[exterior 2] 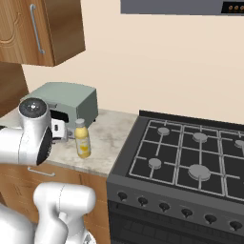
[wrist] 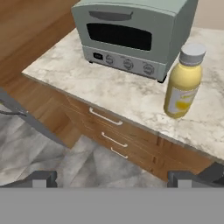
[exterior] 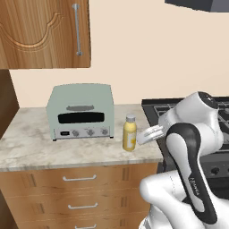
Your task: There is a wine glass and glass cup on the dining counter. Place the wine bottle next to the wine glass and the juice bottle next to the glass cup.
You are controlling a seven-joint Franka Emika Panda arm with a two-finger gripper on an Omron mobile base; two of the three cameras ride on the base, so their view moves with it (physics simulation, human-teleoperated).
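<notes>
The juice bottle [exterior: 129, 133] [exterior 2: 82, 138] [wrist: 184, 81] is small and yellow with a pale cap. It stands upright on the marbled worktop [exterior: 67, 150] near the front edge, just right of the toaster oven. My gripper [wrist: 111, 179] is open with nothing between its fingers. It hangs in front of the worktop's edge, a short way to the bottle's right and higher than it, and does not touch it. The white hand [exterior: 150, 133] [exterior 2: 59, 129] points toward the bottle. The wine bottle, wine glass, glass cup and dining counter are out of view.
A grey-green toaster oven [exterior: 82, 112] [wrist: 131, 33] stands at the back of the worktop. Wooden drawers [exterior: 80, 192] sit below. A black gas stove [exterior 2: 190, 157] adjoins on the right. A wooden wall cabinet [exterior: 44, 31] hangs above.
</notes>
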